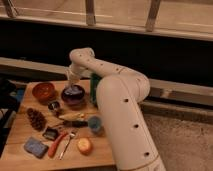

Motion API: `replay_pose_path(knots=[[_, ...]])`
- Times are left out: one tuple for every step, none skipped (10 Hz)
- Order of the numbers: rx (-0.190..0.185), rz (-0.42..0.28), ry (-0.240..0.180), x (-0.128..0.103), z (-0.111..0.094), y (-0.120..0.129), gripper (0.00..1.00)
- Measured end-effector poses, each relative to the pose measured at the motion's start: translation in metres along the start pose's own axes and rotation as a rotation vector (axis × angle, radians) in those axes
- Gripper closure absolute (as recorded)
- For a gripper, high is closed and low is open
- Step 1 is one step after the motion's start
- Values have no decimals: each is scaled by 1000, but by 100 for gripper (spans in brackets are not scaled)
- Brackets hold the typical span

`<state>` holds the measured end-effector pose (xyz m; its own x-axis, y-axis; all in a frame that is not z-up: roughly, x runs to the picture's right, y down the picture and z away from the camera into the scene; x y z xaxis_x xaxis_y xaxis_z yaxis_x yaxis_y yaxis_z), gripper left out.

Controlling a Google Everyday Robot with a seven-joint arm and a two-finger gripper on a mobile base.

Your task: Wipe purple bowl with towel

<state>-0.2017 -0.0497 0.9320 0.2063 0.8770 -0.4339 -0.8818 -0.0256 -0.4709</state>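
Note:
The purple bowl stands on the wooden table, towards its back middle. My gripper is at the end of the white arm and hangs right over the bowl, at its rim. A pale bluish patch shows inside the bowl under the gripper; it may be the towel, but I cannot tell for sure. The gripper's tip is hidden against the bowl.
An orange-brown bowl stands left of the purple one, and a green object stands right of it. In front lie a small dark cup, pine cone, blue cup, blue sponge, red-handled tool and orange fruit.

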Motion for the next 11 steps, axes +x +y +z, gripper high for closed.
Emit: replay_pose_path(knots=[[-5, -11, 7, 5, 0, 2, 100], [-11, -25, 13, 13, -1, 8, 100], [-15, -46, 28, 27, -1, 16, 100], [-21, -69, 43, 42, -4, 28, 100], [-23, -90, 61, 57, -7, 36, 100], [-14, -92, 71, 66, -10, 36, 100], [3, -80, 76, 71, -13, 32, 100], [18, -72, 78, 73, -14, 29, 100], [41, -56, 77, 69, -16, 21, 100], [53, -43, 75, 66, -15, 16, 100], [75, -16, 69, 54, -16, 0, 100]])
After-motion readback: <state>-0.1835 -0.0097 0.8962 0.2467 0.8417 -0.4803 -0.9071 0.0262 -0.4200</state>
